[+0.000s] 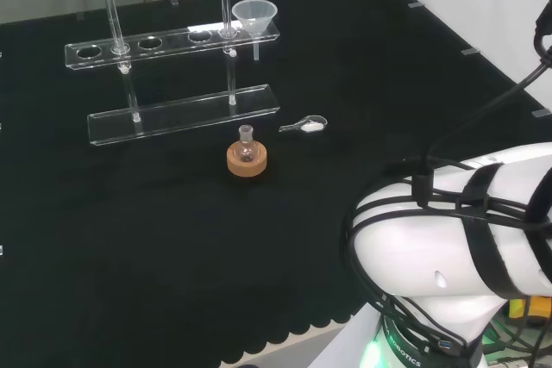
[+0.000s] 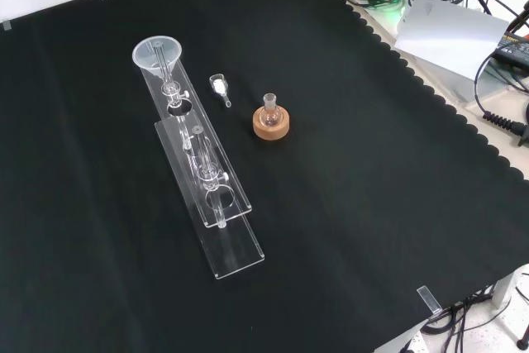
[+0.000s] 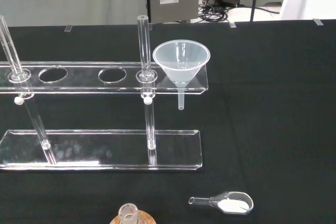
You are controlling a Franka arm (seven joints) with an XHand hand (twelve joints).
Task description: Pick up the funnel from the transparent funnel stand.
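Funnel [image 1: 254,15] seated upright in the end hole of the transparent funnel stand [image 1: 164,45], nothing touching it, so approach step not yet begun; fingers' state impossible to tell; next, descent toward the rim and closing around the cone before lifting straight up, clear of the hole.

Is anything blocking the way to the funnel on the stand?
Nothing sits over the funnel; it rests in the end hole of the stand, open from above. The nearest obstacle is the upright post right beside it. The scoop and flask lie lower, nearer the camera.
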